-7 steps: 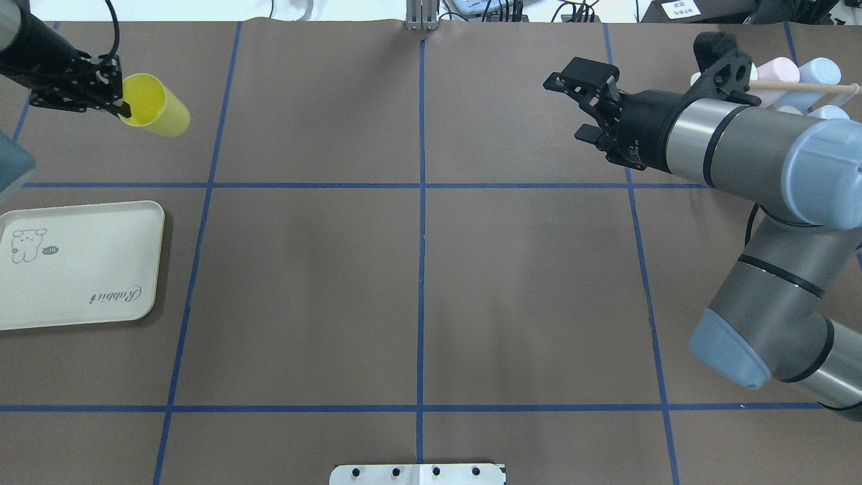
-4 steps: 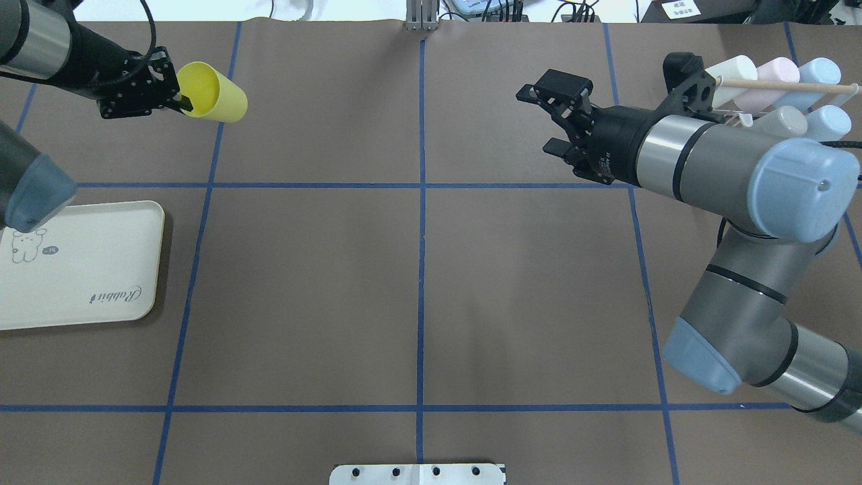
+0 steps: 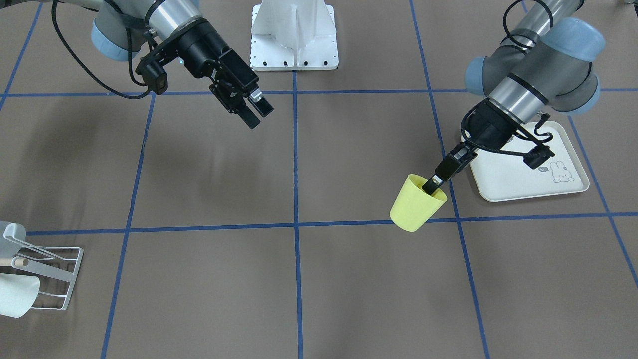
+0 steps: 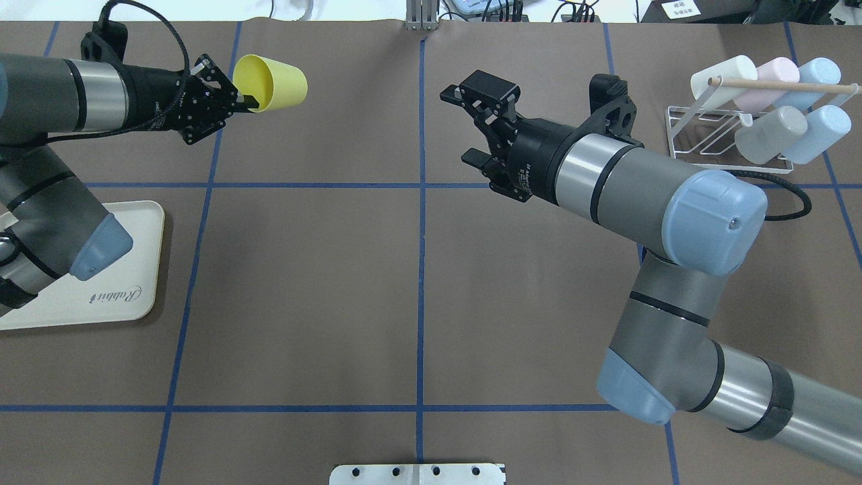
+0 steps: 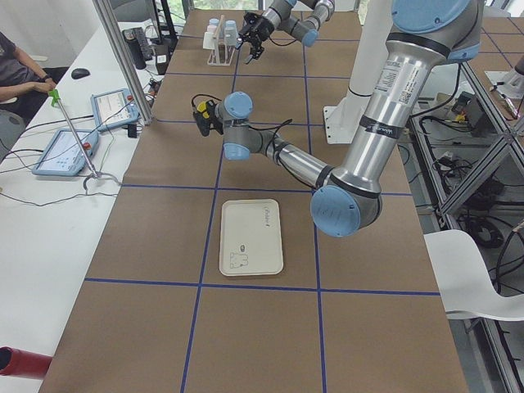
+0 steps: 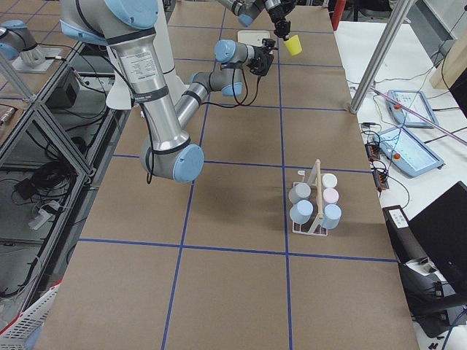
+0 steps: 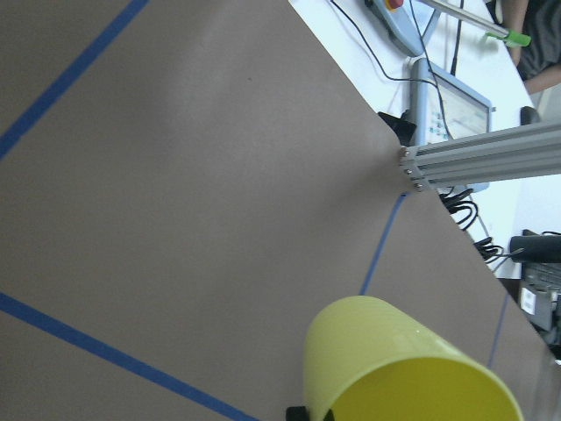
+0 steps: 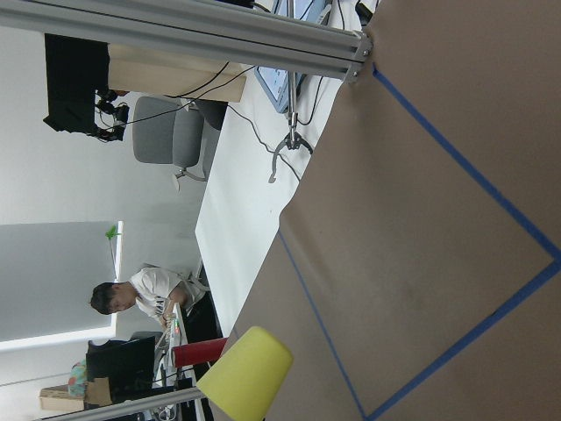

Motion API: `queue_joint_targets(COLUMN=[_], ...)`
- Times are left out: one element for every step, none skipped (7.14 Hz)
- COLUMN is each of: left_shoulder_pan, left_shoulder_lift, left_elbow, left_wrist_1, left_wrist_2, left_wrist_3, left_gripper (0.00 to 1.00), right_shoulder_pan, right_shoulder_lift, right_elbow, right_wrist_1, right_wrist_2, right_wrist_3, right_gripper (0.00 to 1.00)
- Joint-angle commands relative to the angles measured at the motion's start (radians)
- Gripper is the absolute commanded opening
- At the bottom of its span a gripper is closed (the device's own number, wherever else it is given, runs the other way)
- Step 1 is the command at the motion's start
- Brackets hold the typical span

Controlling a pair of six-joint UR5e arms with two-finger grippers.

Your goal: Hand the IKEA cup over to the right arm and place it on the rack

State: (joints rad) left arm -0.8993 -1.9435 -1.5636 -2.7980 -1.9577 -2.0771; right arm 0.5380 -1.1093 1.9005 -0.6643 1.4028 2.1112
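The yellow IKEA cup (image 4: 273, 82) hangs on its side above the table at the far left, mouth towards my left gripper (image 4: 248, 102). That gripper is shut on the cup's rim, one finger inside; this also shows in the front view (image 3: 431, 185) with the cup (image 3: 416, 204). My right gripper (image 4: 456, 126) is open and empty just right of the centre line, pointing at the cup, a wide gap between them. The white wire rack (image 4: 693, 101) stands at the far right with several pastel cups on it.
The cream rabbit-print tray (image 4: 138, 269) lies at the left, partly under my left arm. The rack also shows in the front view (image 3: 55, 279). A metal base plate (image 4: 417, 473) sits at the near edge. Blue tape lines cross the brown table.
My left arm has carried the yellow cup to the right, towards the centre. My right arm has swung left, away from the rack, its gripper still open.
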Motion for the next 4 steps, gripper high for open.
queue_joint_targets(left_shoulder_pan=[0.038, 0.078, 0.094, 0.097], left_shoulder_lift=[-0.002, -0.008, -0.032, -0.038], left_elbow=[0.075, 0.070, 0.060, 0.036], left_wrist_1=[-0.295, -0.366, -0.395, -0.399], left_wrist_2=[0.095, 0.149, 0.157, 0.157], left_wrist_3=[-0.209, -0.272, -0.320, -0.354], left_gripper=[0.00, 0.00, 0.00, 0.00], right_shoulder_pan=[-0.036, -0.036, -0.036, -0.036], right_shoulder_lift=[0.015, 0.035, 0.045, 0.052], right_elbow=[-0.009, -0.018, -0.030, -0.046], right_wrist_1=[0.051, 0.049, 0.049, 0.049], right_wrist_2=[-0.071, -0.073, -0.073, -0.093], right_wrist_3=[0.030, 0.030, 0.030, 0.030], right_gripper=[1.00, 1.00, 1.00, 1.00])
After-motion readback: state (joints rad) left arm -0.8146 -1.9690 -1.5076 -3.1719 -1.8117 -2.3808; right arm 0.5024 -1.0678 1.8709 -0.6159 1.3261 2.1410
